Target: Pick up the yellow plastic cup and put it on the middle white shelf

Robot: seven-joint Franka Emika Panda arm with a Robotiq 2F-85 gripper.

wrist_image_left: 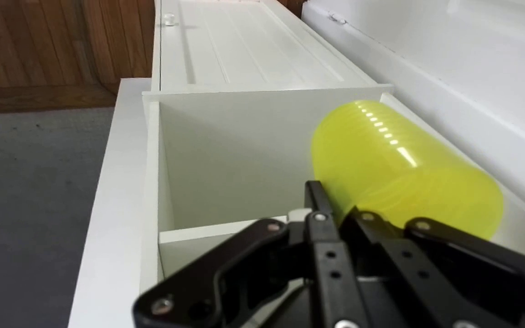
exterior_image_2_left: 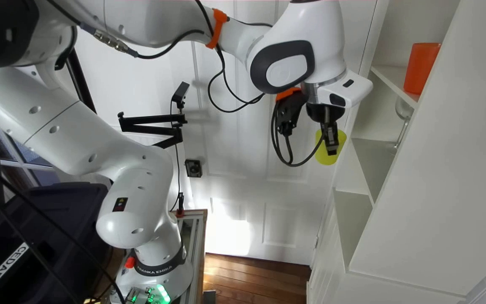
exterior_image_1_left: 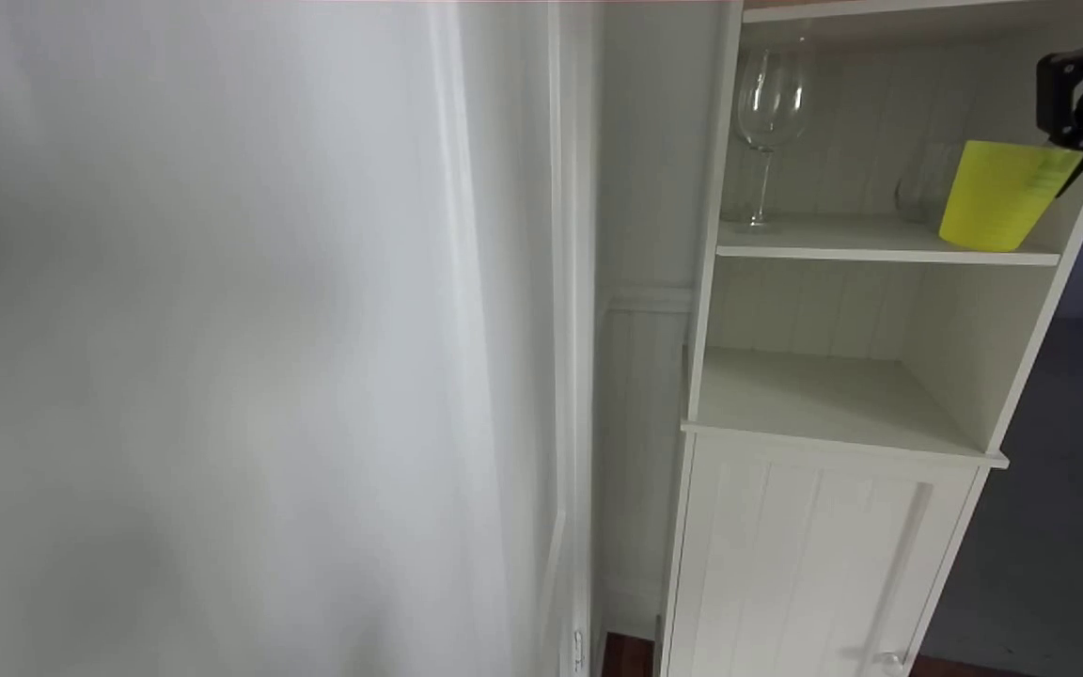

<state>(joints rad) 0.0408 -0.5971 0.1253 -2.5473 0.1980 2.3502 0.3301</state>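
Yellow plastic cup (exterior_image_1_left: 1007,197): was found in the gripper (wrist_image_left: 335,205), tilted, rim higher than bottom, in an exterior view pictured before the right front corner of the middle white shelf (exterior_image_1_left: 861,239). In an exterior view, was seen just outside the front edge of the white cabinet (exterior_image_2_left: 416,219). Could not tell for certain about contact with the shelf edge. Looked carefully at the fingers (wrist_image_left: 317,196): were nearly together, clamped on the thin wall near the rim; could not tell the inner finger from the outer. Then read the writing: CEDAR on a white label (exterior_image_2_left: 6,264) of a dark box (exterior_image_2_left: 66,215), FRANKA EMIKA on the black band (exterior_image_2_left: 160,270) of the robot base (exterior_image_2_left: 175,278). Could not read the small dark sticker (exterior_image_2_left: 120,204) on the arm (exterior_image_2_left: 133,177). Noticed also a clear wine glass (exterior_image_1_left: 772,103) upright near the left edge of the same shelf, a clear tumbler (exterior_image_1_left: 922,179) partly behind the cup, and an orange cup (exterior_image_2_left: 421,69) near the front edge of the shelf above (exterior_image_2_left: 390,76).
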